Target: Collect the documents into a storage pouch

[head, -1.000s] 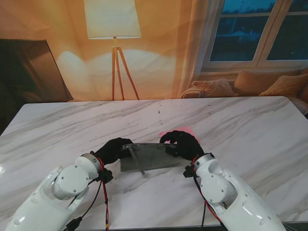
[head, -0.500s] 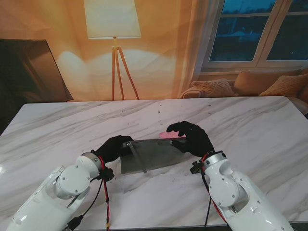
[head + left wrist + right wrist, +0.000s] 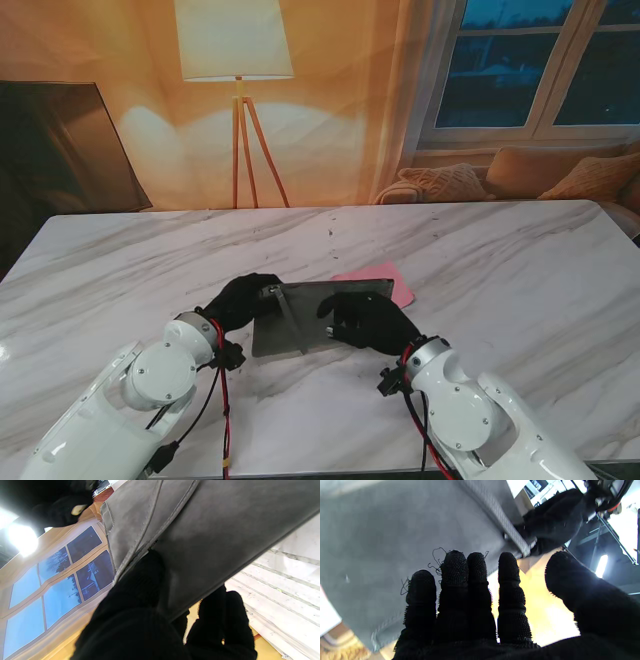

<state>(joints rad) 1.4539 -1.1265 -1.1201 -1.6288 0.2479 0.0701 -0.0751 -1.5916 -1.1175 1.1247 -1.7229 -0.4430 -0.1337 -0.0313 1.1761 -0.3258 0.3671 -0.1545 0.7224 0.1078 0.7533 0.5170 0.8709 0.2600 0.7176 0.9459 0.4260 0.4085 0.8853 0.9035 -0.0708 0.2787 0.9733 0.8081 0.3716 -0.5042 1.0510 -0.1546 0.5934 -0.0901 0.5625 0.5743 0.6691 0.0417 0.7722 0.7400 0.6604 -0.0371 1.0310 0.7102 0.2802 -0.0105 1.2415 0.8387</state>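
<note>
A flat grey storage pouch (image 3: 312, 303) is held up above the middle of the marble table (image 3: 500, 260), with a strap running across its face. My left hand (image 3: 245, 300) is shut on the pouch's left edge, and the left wrist view shows the grey fabric (image 3: 212, 530) pinched between thumb and fingers. My right hand (image 3: 365, 320) is moving, part open, in front of the right part of the pouch (image 3: 382, 530), fingers (image 3: 475, 580) stretched out and thumb apart. A pink document (image 3: 378, 272) pokes out from under the pouch's far right corner.
Red and black cables (image 3: 222, 400) hang along my left forearm near the table's front edge. Beyond the far edge stand a floor lamp (image 3: 235, 60) and a sofa with cushions (image 3: 520, 175) under the window.
My right hand left the pouch's far right edge, rose, then came back nearer to me in front of the pouch's face. The pink document now shows more. My left hand kept its hold and shifted slightly farther.
</note>
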